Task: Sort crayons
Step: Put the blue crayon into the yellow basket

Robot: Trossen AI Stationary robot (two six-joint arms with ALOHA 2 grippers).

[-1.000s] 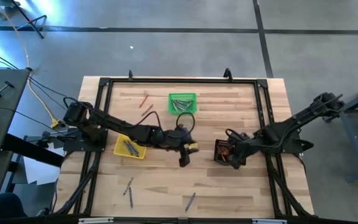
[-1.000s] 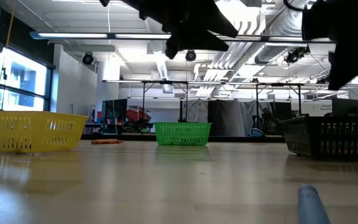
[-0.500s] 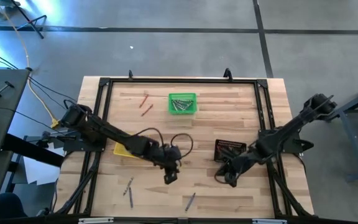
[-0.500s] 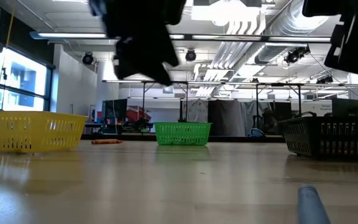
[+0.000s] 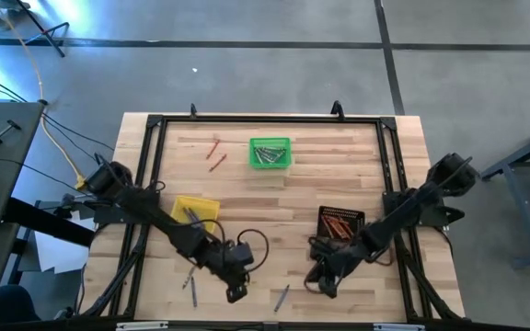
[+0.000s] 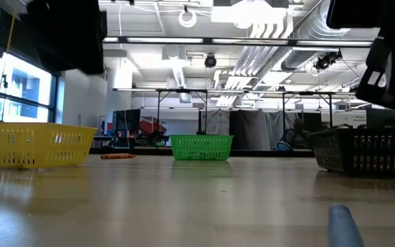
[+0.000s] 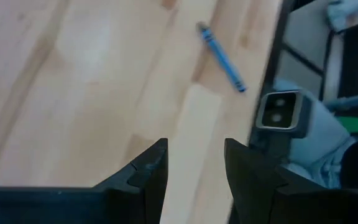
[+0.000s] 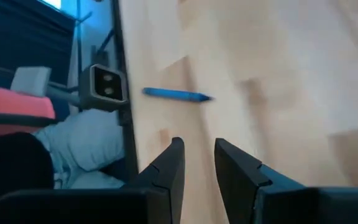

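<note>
Between both tools (image 5: 236, 295) (image 5: 318, 287), a blue crayon (image 5: 282, 297) lies unobstructed.

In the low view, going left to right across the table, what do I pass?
Yellow basket → orange-red crayon → green basket → blue-grey crayon, nearest the camera → black basket.

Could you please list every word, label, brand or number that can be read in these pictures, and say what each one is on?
None can be read.
The blue crayon has a wrapper, but any print on it is too blurred.
The yellow basket, green basket and black basket show no lettering.
</note>
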